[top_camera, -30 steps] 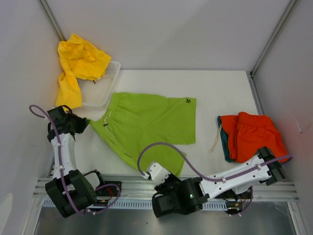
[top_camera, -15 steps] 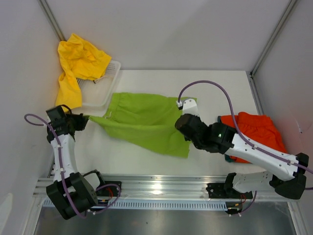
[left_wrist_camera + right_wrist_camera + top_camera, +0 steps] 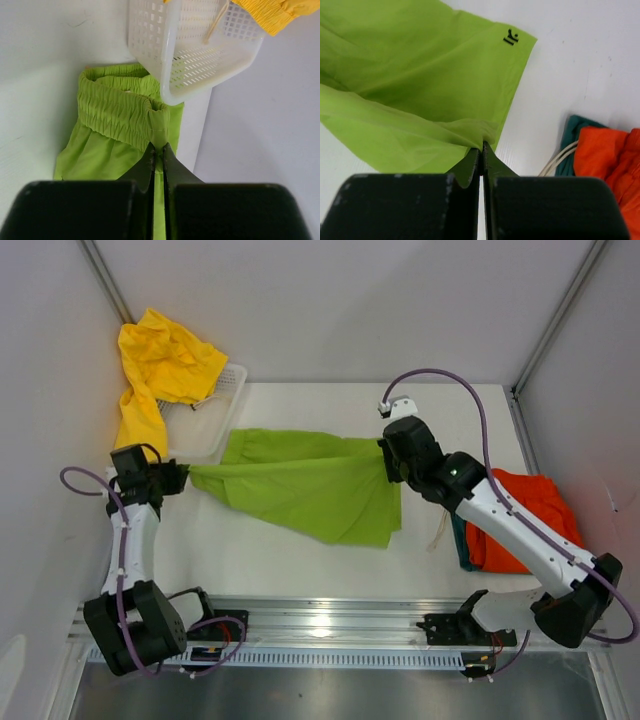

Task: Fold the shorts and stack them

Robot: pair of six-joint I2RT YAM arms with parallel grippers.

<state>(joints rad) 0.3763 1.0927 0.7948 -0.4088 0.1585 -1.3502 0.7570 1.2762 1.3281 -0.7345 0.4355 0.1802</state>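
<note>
White surface (image 3: 240, 560), pale walls on 3 sides, and the lime green shorts (image 3: 300, 485) strung across the middle between my 2 arms. My left jaws are closed tight on the end of the elastic waistband (image 3: 120, 112), just beside the white basket (image 3: 215, 425) that stands at the far left corner. My right jaws are pinched shut on a fold of the leg fabric at the shorts' right side, near the hem with the small dark mark (image 3: 510, 38). The cloth runs taut between the 2 grips, doubled over itself, its lower edge lying on the surface. Yellow shorts (image 3: 160, 365) hang over the basket's far rim. On the right, apart from the lime pair, orange-red shorts (image 3: 545, 505) lie on top of dark teal shorts (image 3: 462, 540), with a pale drawstring (image 3: 438, 530) trailing at their left edge
</note>
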